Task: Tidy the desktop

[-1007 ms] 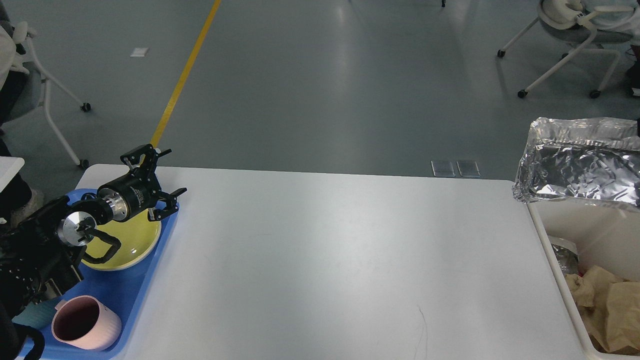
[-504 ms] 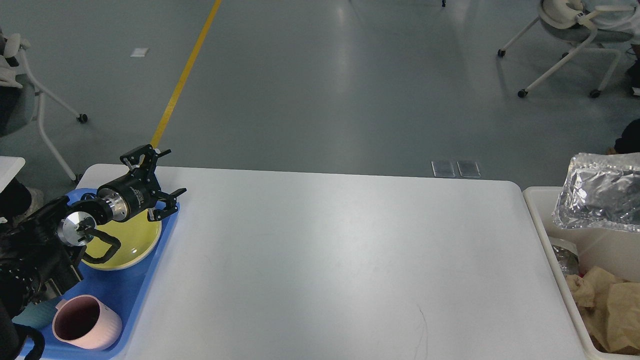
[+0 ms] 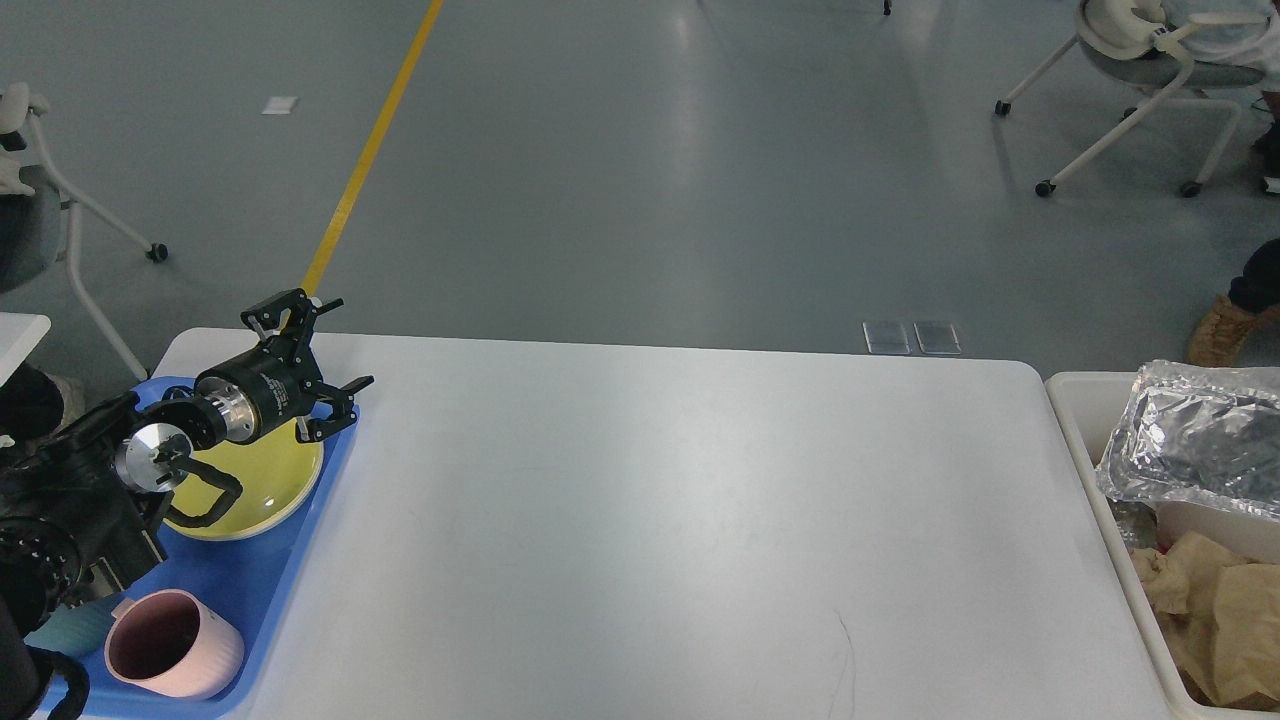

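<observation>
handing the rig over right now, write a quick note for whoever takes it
Left gripper: open, empty, above the blue tray's far corner.
Right gripper: not in view.
Desktop: nothing loose on it.
Tray at the left edge holds a yellow plate and a pink cup.
White bin on the right holds some foil and brown paper.
Done: dishes and brown paper stowed, it seems.
Left: foil tray still to go in the bin.

On our left there's a blue tray [image 3: 215, 585] with a yellow plate [image 3: 265, 480] and a pink cup [image 3: 170, 645] on it. Over on the right, a cream bin [image 3: 1085, 440] holds crumpled foil [image 3: 1195, 440] and brown paper [image 3: 1215, 620]. Couple of wheeled chairs [image 3: 1150, 70] out on the grey floor, plus a yellow line [image 3: 370, 150].
</observation>
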Motion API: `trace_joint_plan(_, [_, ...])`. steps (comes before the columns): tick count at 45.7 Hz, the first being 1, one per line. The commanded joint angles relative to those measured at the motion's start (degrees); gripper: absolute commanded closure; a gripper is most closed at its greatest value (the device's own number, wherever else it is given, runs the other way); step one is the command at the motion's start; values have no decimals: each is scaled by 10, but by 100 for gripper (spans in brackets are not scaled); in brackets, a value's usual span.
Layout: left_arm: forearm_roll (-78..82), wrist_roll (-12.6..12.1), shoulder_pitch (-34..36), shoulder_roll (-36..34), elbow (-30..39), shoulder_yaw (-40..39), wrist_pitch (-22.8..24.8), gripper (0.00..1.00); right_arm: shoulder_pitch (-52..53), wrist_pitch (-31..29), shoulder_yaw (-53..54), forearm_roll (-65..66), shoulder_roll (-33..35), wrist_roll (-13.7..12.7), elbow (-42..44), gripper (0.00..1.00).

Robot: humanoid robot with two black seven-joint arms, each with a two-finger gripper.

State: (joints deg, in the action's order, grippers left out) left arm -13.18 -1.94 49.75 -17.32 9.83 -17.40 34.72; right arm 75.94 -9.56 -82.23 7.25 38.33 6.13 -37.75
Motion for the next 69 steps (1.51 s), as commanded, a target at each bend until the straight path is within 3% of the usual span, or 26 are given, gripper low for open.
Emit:
trace_joint_plan(1, [0, 0, 0, 0, 0, 0, 0, 4, -18, 1, 8, -22, 1, 0, 15, 100])
trace_joint_plan(12, [0, 0, 0, 0, 0, 0, 0, 4, -35, 6, 13, -22, 2, 0, 22, 100])
trace_joint_plan(26, [0, 0, 0, 0, 0, 0, 0, 4, -48, 64, 14, -22, 8, 1, 22, 60])
trace_joint_plan(48, [0, 0, 0, 0, 0, 0, 0, 4, -53, 83, 18, -22, 9, 1, 22, 37])
trace_joint_plan(61, [0, 0, 0, 0, 0, 0, 0, 4, 24, 82, 51, -23, 19, 3, 20, 20])
trace_joint_plan(69, [0, 0, 0, 0, 0, 0, -1, 4, 57, 82, 92, -23, 11, 3, 20, 18])
